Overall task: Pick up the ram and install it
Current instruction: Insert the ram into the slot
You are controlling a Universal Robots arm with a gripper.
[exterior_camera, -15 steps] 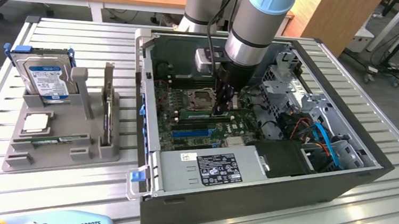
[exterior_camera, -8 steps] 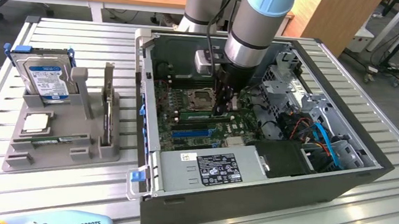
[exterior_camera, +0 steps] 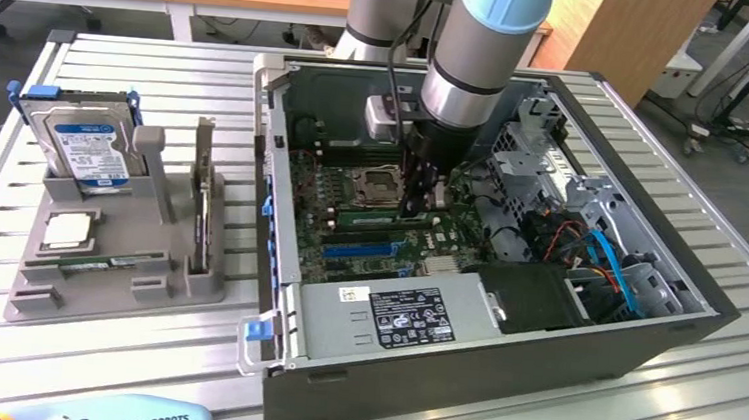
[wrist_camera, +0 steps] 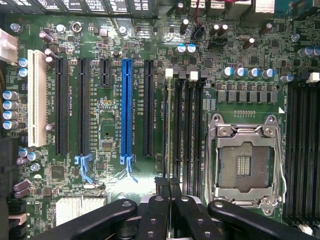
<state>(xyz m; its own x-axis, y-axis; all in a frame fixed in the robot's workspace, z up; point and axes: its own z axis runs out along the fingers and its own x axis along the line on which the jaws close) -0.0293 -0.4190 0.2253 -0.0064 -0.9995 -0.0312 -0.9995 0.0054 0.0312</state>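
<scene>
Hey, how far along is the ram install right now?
Looks done: the ram seems to stand in a memory slot beside the processor socket, inside the open computer case. In hand: the shut gripper sits at that slot's end, though whether it grips or presses the stick is unclear. Left: full seating cannot be confirmed; a second stick lies in the grey holder.

The arm (exterior_camera: 477, 63) is held nearly upright, with the wrist pointed straight down. The hand (wrist_camera: 167, 189) is carried low at its end, and its black fingers (wrist_camera: 161, 190) are pressed close together, with the linkage bars spread to either side.
</scene>
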